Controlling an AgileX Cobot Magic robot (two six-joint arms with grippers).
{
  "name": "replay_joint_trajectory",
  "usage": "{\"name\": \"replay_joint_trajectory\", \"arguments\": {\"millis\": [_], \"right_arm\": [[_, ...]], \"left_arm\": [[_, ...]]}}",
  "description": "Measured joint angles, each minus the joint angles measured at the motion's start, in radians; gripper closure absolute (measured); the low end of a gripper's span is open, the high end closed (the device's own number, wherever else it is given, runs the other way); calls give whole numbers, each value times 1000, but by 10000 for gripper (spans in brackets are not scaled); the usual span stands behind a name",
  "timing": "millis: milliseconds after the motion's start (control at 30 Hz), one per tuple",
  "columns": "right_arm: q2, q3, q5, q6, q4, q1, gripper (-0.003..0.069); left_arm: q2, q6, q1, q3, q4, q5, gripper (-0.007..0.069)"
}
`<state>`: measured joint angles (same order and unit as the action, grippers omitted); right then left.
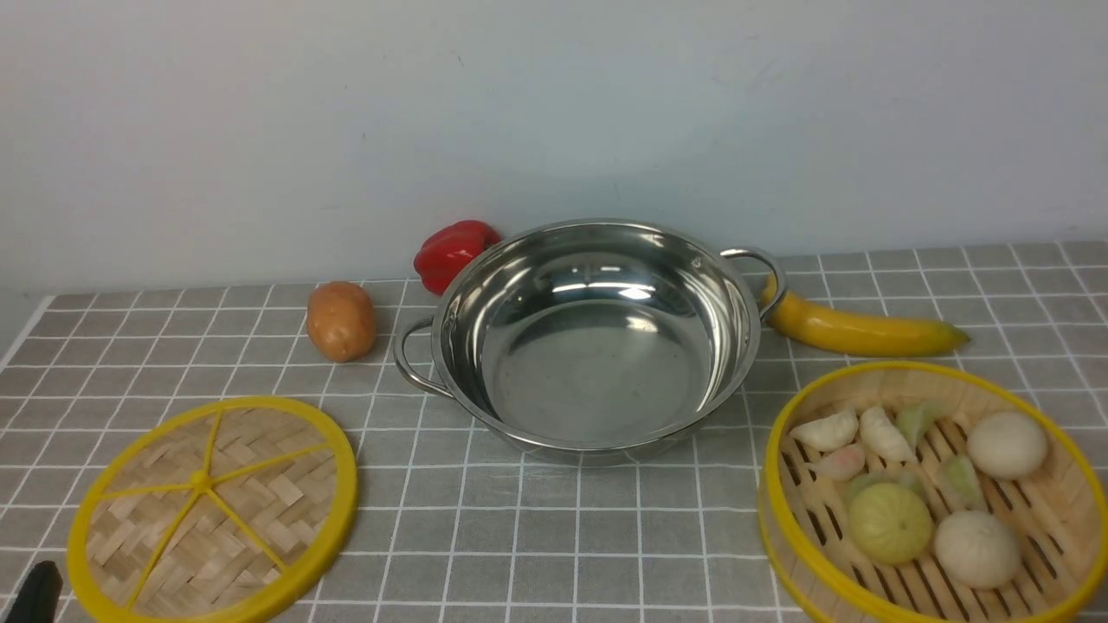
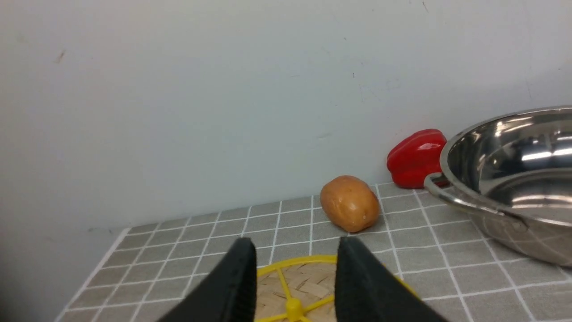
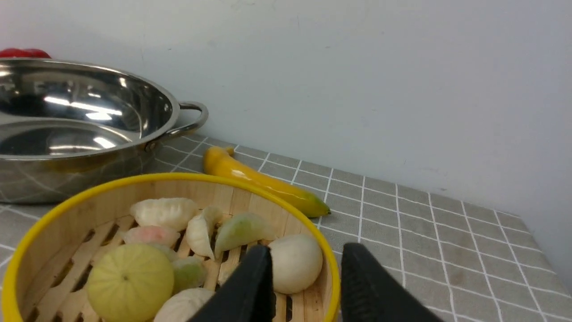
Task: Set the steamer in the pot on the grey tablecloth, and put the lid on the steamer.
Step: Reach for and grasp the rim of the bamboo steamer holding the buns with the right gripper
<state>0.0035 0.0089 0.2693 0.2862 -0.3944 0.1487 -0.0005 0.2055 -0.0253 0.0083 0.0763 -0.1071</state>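
Grey tablecloth (image 3: 447,232), steamer (image 3: 58,223) rim beyond jaws of right claw (image 3: 306,250), no contact.

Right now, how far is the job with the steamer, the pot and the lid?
Nothing is done yet: the pot is empty. In hand: the right gripper, open, is held up short of the steamer, on the cloth. The lid lies flat under the open left gripper. Left: both placements.

Observed right gripper (image 3: 306,252) with jaws apart, held up short of steamer (image 3: 111,199) wall, one finger in line with white bun (image 3: 299,268). Noted shiny empty pot (image 3: 67,174) just beyond steamer, banana (image 3: 268,183) beside pot handle, all three on grey tablecloth (image 3: 424,232).
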Motion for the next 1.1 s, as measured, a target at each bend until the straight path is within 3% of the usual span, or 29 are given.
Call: {"name": "replay_joint_trajectory", "arguments": {"millis": [100,200,367,533,933,1000,1100], "right_arm": [[0,0,-11,10,14,0,416],[0,0,-99,90,136,0,416],[0,0,-361,334,519,0,416],[0,0,-505,437,736,0,416],[0,0,-614,523,724,0,416],[0,-7,-712,545,650,0,416],[1,-79,-690,547,554,0,416]], "left_arm": [[0,-96,0,0,88,-2,382],[0,-231,0,0,212,-28,382],[0,-352,0,0,337,-85,382],[0,-396,0,0,444,-84,382],[0,-391,0,0,469,-19,382],[0,-391,0,0,496,51,382],[0,-385,0,0,489,191,382]]}}
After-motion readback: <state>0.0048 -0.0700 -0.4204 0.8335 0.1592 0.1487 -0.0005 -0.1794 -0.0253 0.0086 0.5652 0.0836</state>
